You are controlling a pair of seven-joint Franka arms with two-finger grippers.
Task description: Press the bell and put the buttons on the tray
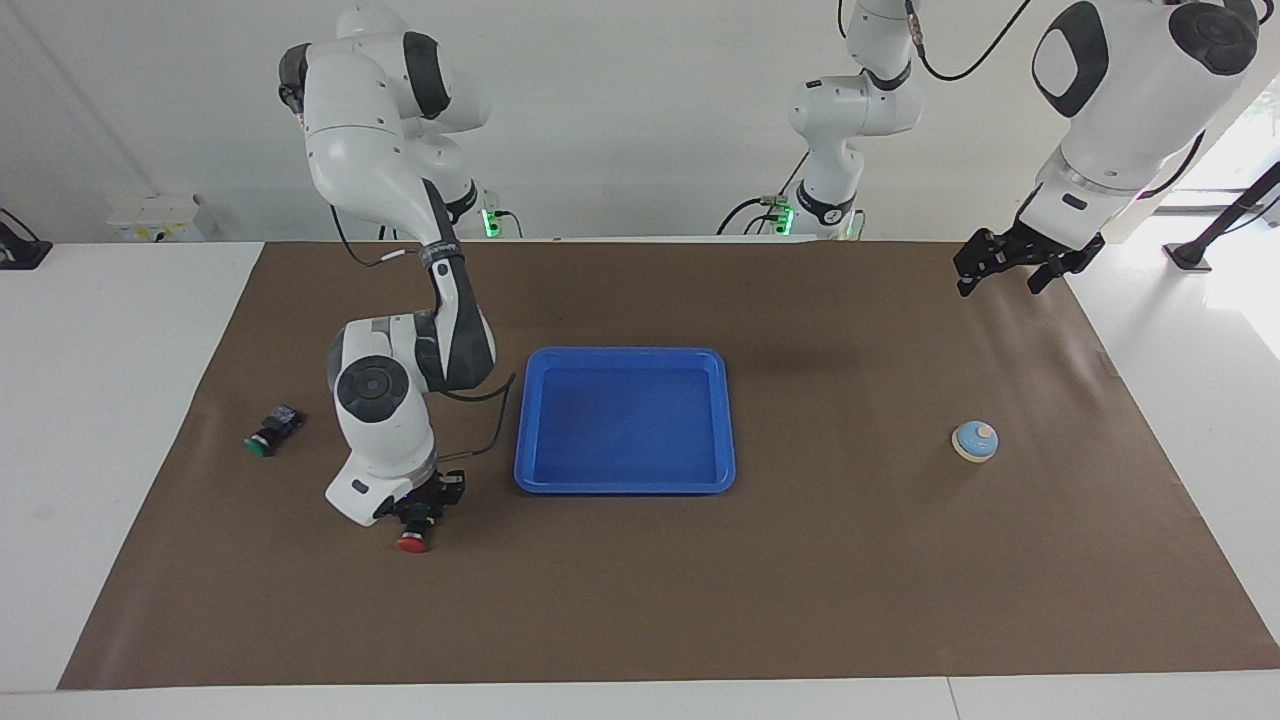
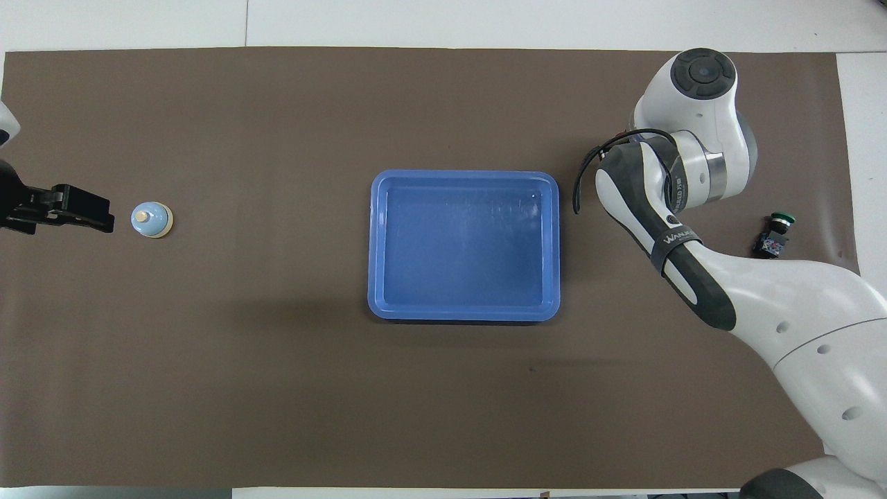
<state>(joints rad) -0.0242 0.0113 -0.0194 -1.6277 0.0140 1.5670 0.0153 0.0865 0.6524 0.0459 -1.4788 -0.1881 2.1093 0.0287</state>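
Note:
My right gripper [image 1: 421, 516] is low over the mat beside the blue tray [image 1: 625, 486], shut on the black body of the red button [image 1: 412, 543]. The arm's wrist hides both in the overhead view. The green button [image 1: 262, 440] lies on its side on the mat toward the right arm's end of the table; it also shows in the overhead view [image 2: 776, 232]. The yellow button is out of view. The light-blue bell [image 1: 975, 441] stands toward the left arm's end of the table. My left gripper [image 1: 1008, 272] hangs open and empty, high over the mat.
A brown mat [image 1: 850, 600] covers the table. The tray [image 2: 464, 313] sits in its middle and is empty. In the overhead view the left gripper [image 2: 100, 213] lies just beside the bell [image 2: 151, 220], toward the table's end.

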